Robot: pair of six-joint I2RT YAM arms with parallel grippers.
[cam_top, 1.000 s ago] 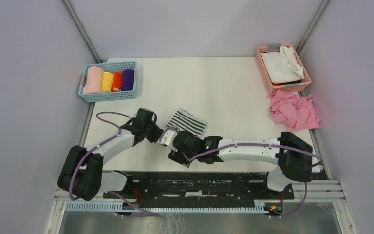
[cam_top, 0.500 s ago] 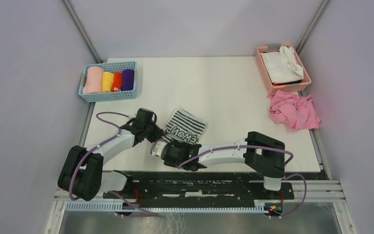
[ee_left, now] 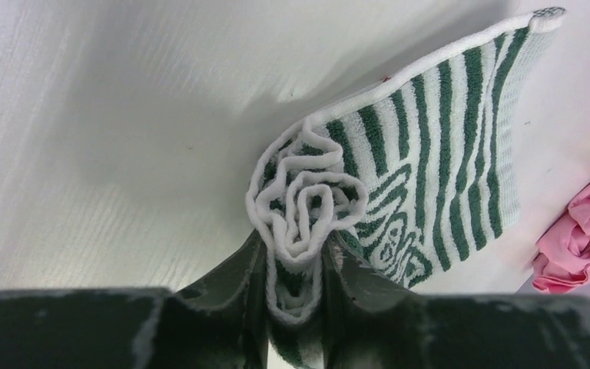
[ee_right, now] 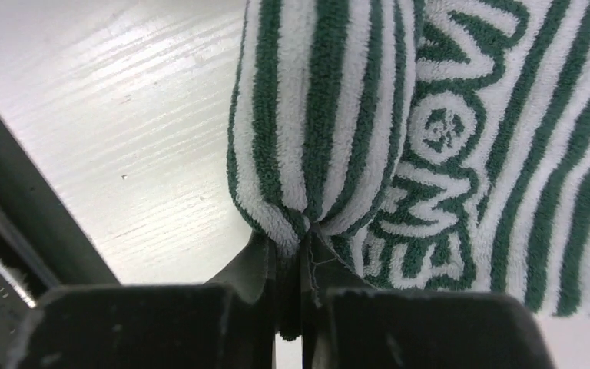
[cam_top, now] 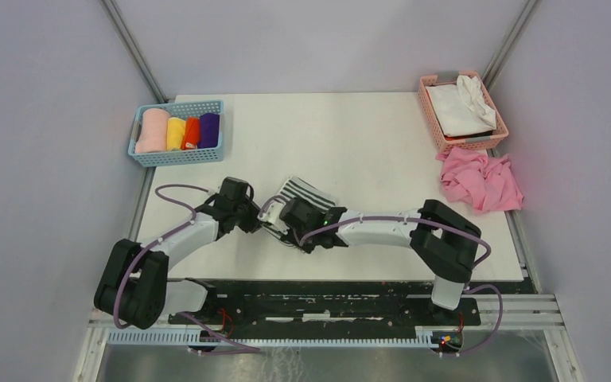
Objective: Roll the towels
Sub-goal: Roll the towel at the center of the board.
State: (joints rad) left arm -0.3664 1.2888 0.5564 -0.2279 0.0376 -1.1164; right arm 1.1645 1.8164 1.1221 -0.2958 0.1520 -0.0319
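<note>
The green-and-white striped towel (cam_top: 309, 193) lies partly rolled near the table's front, its flat part reaching back right. My left gripper (cam_top: 259, 220) is shut on the roll's spiral end (ee_left: 307, 204), one finger on each side of it. My right gripper (cam_top: 283, 225) is shut on a thin fold at the roll's near side (ee_right: 319, 115), next to the green lettering (ee_right: 430, 177). The two grippers meet almost head to head at the roll. A purple rolled cloth (cam_top: 209, 130) stands in the blue basket (cam_top: 178, 156).
The blue basket at the back left also holds pink, yellow and orange rolls. A pink basket (cam_top: 440, 127) with a white cloth sits at the back right. A crumpled pink cloth (cam_top: 481, 181) lies in front of it. The table's front edge runs in front of both grippers.
My right gripper has moved in from the front and shut on the roll. The lettered face seen half a second ago still faces up. The left arm has hardly moved.
</note>
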